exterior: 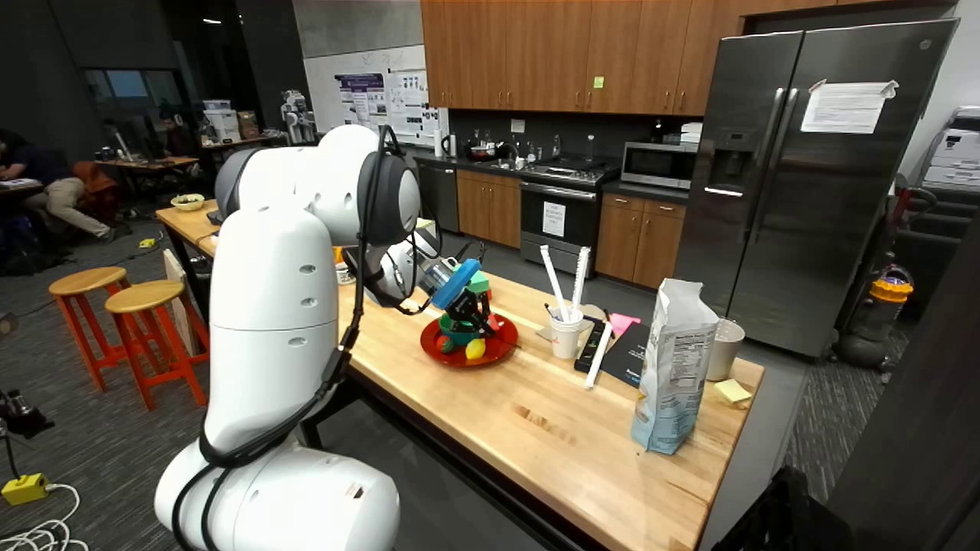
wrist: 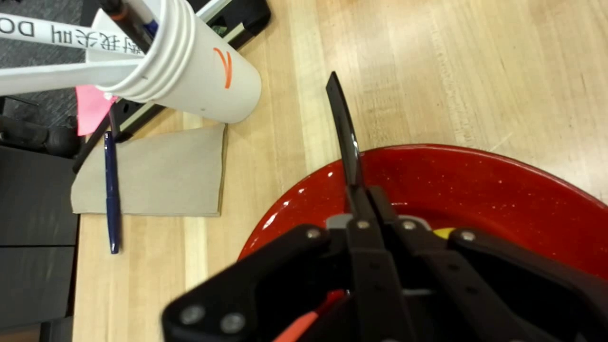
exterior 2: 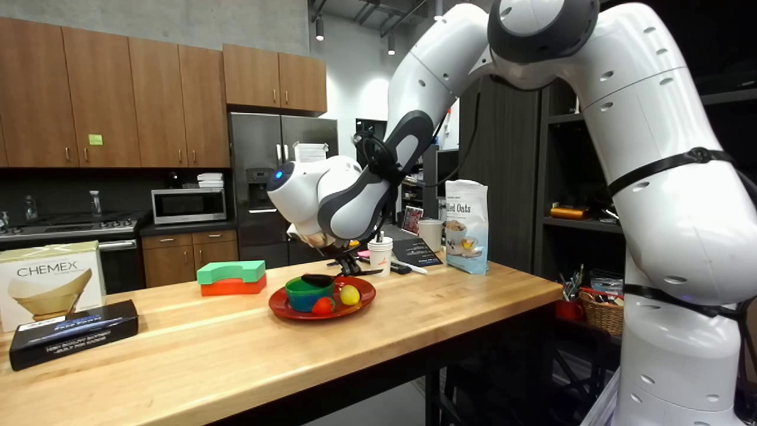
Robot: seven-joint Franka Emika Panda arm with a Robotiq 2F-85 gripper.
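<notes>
With the pincer (wrist: 365, 192) clamped on the spoon (exterior 2: 317, 280), slow, level moves at the bowl (exterior 2: 304, 302) should help stop the handle (wrist: 346, 128) twisting loose.

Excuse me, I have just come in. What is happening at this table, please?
The robot's gripper holds a black spoon-like utensil by its handle. The utensil's broad end is at the mouth of a green-and-blue bowl; whether they touch, I cannot tell. The bowl stands on a red plate, beside a lemon.
</notes>
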